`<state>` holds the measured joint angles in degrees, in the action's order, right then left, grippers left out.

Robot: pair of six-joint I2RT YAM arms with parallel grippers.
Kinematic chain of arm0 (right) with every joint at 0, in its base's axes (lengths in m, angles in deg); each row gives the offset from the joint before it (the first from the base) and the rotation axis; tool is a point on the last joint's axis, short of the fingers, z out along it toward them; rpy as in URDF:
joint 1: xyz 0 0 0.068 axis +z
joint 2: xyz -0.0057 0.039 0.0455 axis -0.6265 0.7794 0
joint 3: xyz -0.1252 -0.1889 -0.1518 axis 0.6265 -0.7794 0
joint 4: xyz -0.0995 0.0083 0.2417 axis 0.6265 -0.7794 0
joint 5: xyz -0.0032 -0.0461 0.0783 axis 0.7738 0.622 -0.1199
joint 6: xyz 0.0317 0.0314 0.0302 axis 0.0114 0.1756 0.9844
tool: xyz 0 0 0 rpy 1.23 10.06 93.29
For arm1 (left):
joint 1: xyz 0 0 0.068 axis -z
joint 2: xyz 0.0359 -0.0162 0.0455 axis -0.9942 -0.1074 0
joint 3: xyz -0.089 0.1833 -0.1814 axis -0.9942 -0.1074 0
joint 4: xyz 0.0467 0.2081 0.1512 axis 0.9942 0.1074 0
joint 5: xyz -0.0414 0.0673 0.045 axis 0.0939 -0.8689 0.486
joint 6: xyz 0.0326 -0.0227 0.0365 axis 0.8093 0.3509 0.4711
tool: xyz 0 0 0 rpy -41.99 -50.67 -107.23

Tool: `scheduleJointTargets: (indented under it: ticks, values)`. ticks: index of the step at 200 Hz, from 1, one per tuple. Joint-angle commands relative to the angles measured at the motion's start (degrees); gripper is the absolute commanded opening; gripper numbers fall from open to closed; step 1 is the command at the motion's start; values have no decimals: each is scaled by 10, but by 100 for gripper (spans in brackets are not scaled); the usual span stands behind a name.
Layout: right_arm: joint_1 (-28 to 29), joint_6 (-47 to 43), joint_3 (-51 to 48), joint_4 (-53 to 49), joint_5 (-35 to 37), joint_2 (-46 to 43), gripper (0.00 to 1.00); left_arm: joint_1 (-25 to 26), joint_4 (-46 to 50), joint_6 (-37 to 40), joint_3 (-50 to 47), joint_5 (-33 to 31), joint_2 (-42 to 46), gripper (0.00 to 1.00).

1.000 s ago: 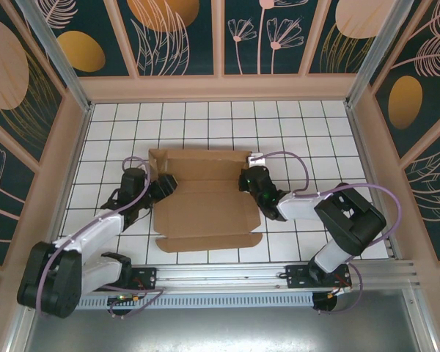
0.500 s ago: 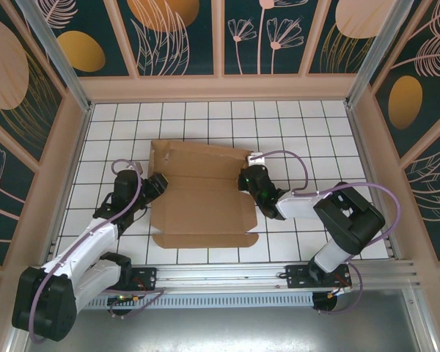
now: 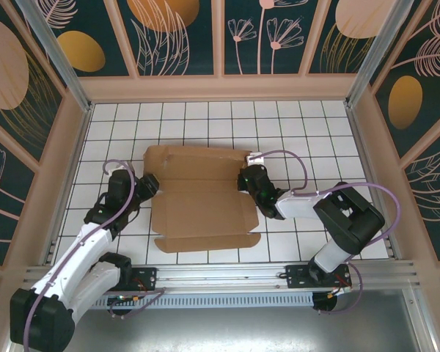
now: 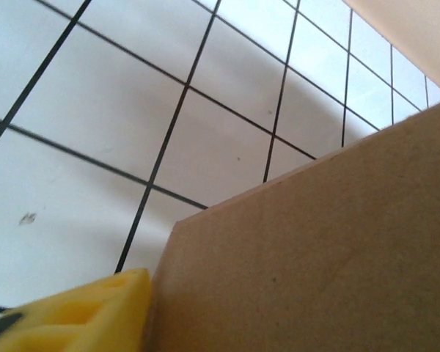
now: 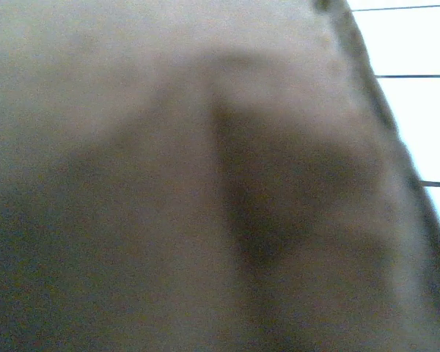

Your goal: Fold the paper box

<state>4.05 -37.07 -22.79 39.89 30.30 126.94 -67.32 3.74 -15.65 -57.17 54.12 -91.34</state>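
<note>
White, black-gridded tabletop (image 3: pixel 205 117) sits inside a booth of dark teal panels painted with leaves and orange discs. At its middle lies the paper box (image 3: pixel 202 209), a brown corrugated sheet with its far side raised. Its long panels run left to right, and small tabs show at the near and far corners.

The left gripper (image 3: pixel 148 183) is at the sheet's left edge, by the far-left flap. From the left wrist, a yellow fingertip (image 4: pixel 81 315) sits just beside a cardboard edge that casts a shadow on the grid behind it, so this flap seems lifted a little off the tabletop. Whether the gripper has clenched on it or merely stands alongside cannot be told.

The right gripper (image 3: pixel 246 180) is closed tight at the sheet's right edge, with cardboard blurred close against its camera. It is probably there to pin the sheet so it does not slide while the left side is worked. Whether it pinches the cardboard is unclear. Judging from the raised far side, the folding is under way.
</note>
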Motion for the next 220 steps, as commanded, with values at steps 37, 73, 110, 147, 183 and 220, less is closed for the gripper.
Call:
scheduleJointTargets:
  ticks: [37,73,110,147,183,220]
  values:
    - [3,-28,-2,-88,12,27,0,11,4,2,39,80,20,1]
    - [0,-32,2,-93,15,28,0,20,45,22,57,49,42,2]
    - [-4,-30,9,-98,15,33,0,23,69,23,76,26,55,21]
    - [-10,-31,10,-110,33,32,0,24,120,35,94,-67,83,48]
    - [-18,-34,3,-117,32,17,0,25,131,55,106,-72,85,50]
    - [-18,-35,2,-112,23,17,0,47,74,76,100,29,44,13]
